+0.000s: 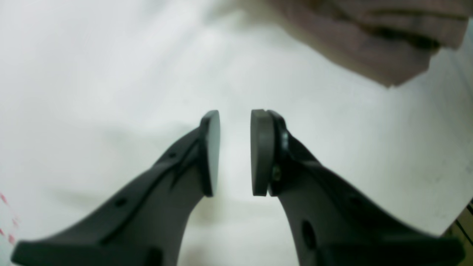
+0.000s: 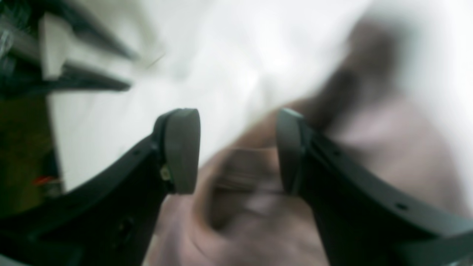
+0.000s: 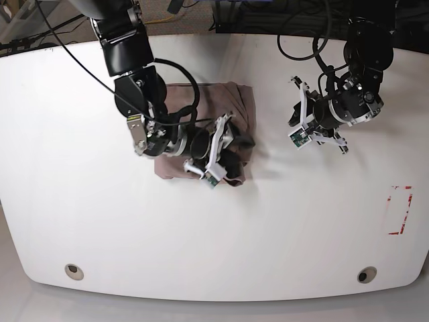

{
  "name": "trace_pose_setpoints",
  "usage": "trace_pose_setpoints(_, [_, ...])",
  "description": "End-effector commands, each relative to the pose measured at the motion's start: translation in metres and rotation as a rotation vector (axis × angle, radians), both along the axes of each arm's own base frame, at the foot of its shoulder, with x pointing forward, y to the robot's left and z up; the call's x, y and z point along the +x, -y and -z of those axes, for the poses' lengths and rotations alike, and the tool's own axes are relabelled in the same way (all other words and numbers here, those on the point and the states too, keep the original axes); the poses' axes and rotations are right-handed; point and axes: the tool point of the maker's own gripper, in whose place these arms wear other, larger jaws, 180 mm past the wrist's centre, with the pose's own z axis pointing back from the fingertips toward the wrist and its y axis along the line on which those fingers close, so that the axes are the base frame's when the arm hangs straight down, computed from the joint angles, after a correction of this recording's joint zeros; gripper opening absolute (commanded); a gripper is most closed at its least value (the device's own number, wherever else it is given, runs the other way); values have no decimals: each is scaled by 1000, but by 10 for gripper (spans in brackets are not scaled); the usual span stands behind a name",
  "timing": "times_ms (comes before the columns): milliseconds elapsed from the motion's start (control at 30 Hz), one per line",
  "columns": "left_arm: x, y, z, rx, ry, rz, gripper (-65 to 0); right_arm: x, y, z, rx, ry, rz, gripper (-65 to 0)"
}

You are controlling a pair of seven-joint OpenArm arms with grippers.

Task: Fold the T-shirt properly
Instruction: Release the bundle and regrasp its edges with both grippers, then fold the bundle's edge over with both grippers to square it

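Observation:
The mauve-brown T-shirt (image 3: 201, 107) lies bunched into a rough rectangle on the white table (image 3: 100, 201), left of centre. My right gripper (image 3: 236, 154) hovers over the shirt's right edge. In the right wrist view its jaws (image 2: 236, 151) stand open, with blurred cloth (image 2: 388, 147) beneath and beyond them and nothing pinched. My left gripper (image 3: 293, 126) hangs above bare table to the right of the shirt, apart from it. Its pads (image 1: 210, 151) stand a narrow gap apart with nothing between them, and a corner of the shirt (image 1: 369, 48) shows at the upper right of that view.
A red tape rectangle (image 3: 400, 210) marks the table near its right edge. Two round holes (image 3: 74, 271) (image 3: 365, 274) sit near the front edge. Cables and dark equipment (image 3: 268, 17) run behind the table's far edge. The table's side edge (image 2: 51, 122) shows in the right wrist view.

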Motion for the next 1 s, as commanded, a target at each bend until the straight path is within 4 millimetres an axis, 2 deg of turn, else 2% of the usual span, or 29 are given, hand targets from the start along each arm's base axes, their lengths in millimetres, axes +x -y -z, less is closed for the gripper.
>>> trace_pose_setpoints(0, [7, 17, -15, -23, 49, 55, -528, 23, 23, -37, 4, 104, 50, -344])
trace_pose_setpoints(167, [8, 50, -21, -42, 67, 152, -528, 42, 74, -59, -54, 177, 151, -344])
trace_pose_setpoints(267, [11, 87, -31, -97, 91, 212, -528, 56, 107, -67, -106, 207, 201, -344])
trace_pose_setpoints(333, [12, 104, -35, -101, 110, 243, -526, 58, 123, -55, -142, 178, 216, -344])
trace_pose_setpoints(400, [12, 130, -42, -112, 137, 288, -526, 63, 137, -48, -167, 154, 233, -344])
trace_pose_setpoints(500, [7, 159, -34, -94, 125, 346, -526, 68, 156, -31, -170, 111, 269, -344])
trace_pose_setpoints(600, [2, 170, -15, -81, 71, 356, -526, 68, 164, -10, -152, 65, 291, -344])
trace_pose_setpoints(700, [-1, 173, -5, -82, 35, 351, -526, 67, 159, 9, -140, 31, 279, -344])
trace_pose_setpoints(867, [-11, 169, 6, -80, 2, 344, -526, 61, 153, 44, -100, -28, 292, -344])
trace_pose_setpoints(967, [-7, 159, 10, -69, -6, 314, -526, 61, 160, 56, -67, -46, 337, -344])
